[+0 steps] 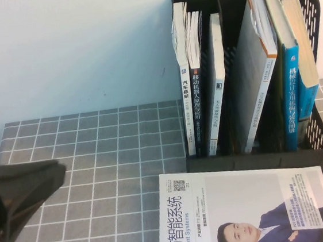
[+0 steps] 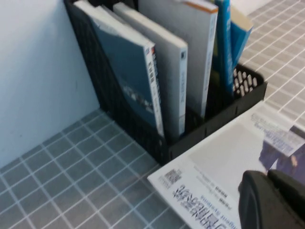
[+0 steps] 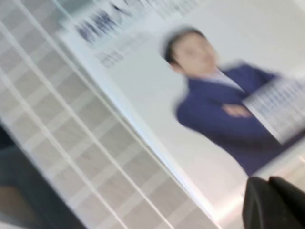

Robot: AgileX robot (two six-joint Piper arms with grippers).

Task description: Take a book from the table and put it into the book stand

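The black mesh book stand (image 1: 258,161) stands at the back right of the grey grid table (image 1: 96,162) and holds several upright books. It also shows in the left wrist view (image 2: 114,105). The paperback with the blue band and "Billion Dollar Brand Club" is not in view. My left gripper (image 2: 269,180) is shut and empty, hovering to the left of the large white book; its arm fills the near left corner of the high view (image 1: 13,194). My right gripper (image 3: 268,185) is shut and empty, above the near edge of that same white book.
A large white book (image 1: 245,204) showing a man in a suit lies flat in front of the stand, also in the left wrist view (image 2: 224,162) and right wrist view (image 3: 157,119). A blue-spined book (image 1: 292,96) stands in the stand's right slot. A pale wall rises behind.
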